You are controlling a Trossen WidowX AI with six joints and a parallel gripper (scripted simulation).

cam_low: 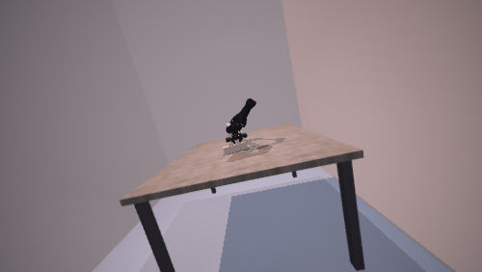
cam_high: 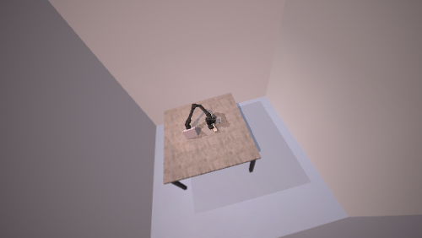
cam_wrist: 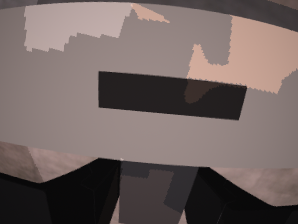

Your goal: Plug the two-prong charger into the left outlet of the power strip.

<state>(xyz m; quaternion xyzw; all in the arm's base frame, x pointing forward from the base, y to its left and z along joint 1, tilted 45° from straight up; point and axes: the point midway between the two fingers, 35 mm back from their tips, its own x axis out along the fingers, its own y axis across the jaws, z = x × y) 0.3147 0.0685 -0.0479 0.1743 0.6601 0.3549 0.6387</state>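
Item: power strip (cam_wrist: 80,96). Pale grey body lying flat on the wooden table (cam_low: 308,145), filling most of the wrist view. One dark rectangular slot (cam_wrist: 172,95) shows on its upper face, running crosswise. We cannot tell from these views whether this slot belongs to the left outlet.

Item: charger (cam_wrist: 149,196). Dull grey-brown block, seen from behind, sitting just short of the strip's near edge and roughly in line with the slot, a little toward its left half. Its prongs are hidden behind the body, so we cannot say whether they touch the strip.

Item: gripper (cam_wrist: 149,219). Two black fingers flank the charger on either side, clamped firmly on its body. In the exterior view the gripper (cam_low: 235,138) hangs low, directly above the strip (cam_low: 239,147); in the top view the arm (cam_high: 195,113) folds over from its base beside the strip.

Handling note, our judgement: the step in hand is the final line-up and push over the strip. We would square the charger to the slot first, so both prongs meet the shutter together, then press along the prong axis with no tilt or twist. A slanted approach would likely load one prong alone and leave the shutter shut. We would keep the clamp firm, since the block could slide back between the fingers under pushing force
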